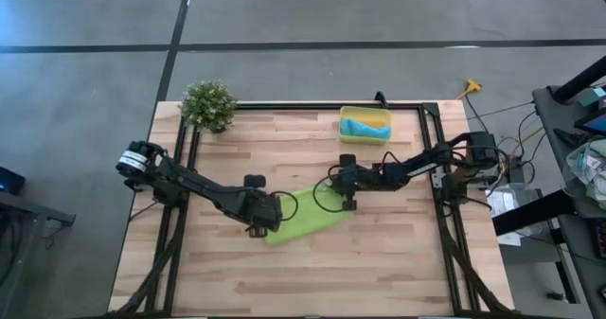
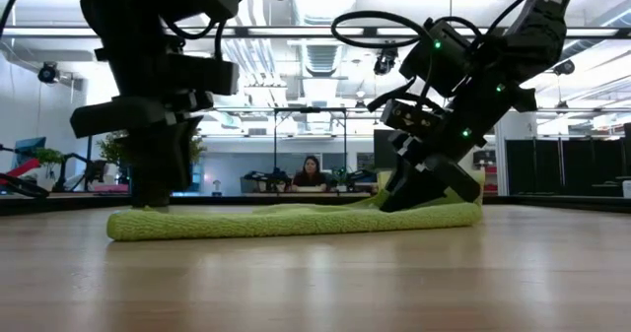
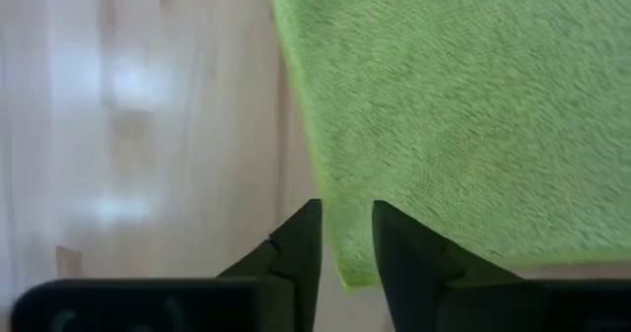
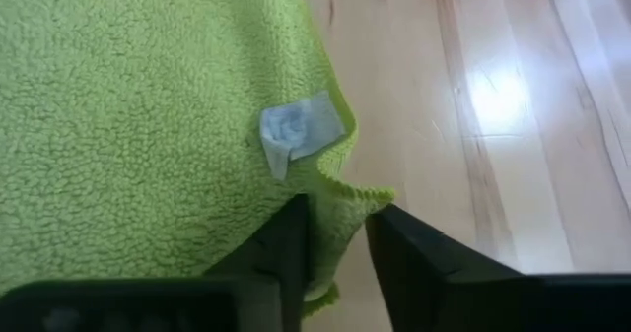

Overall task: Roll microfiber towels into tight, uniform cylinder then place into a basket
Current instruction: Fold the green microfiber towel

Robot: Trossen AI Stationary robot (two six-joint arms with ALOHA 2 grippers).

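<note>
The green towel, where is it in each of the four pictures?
High view: green towel lies low in the middle, between both tools.
Low view: flat strip across the table.
Left wrist view: fills the upper right.
Right wrist view: fills the left.
Shared landmark: the wooden table.

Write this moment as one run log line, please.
green towel: flat on table | blue towel: in basket | left end effector, right end effector: at opposite towel edges

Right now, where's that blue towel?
In the high view, the blue towel lies inside the yellow basket at the table's far edge, right of the potted plant.
</note>
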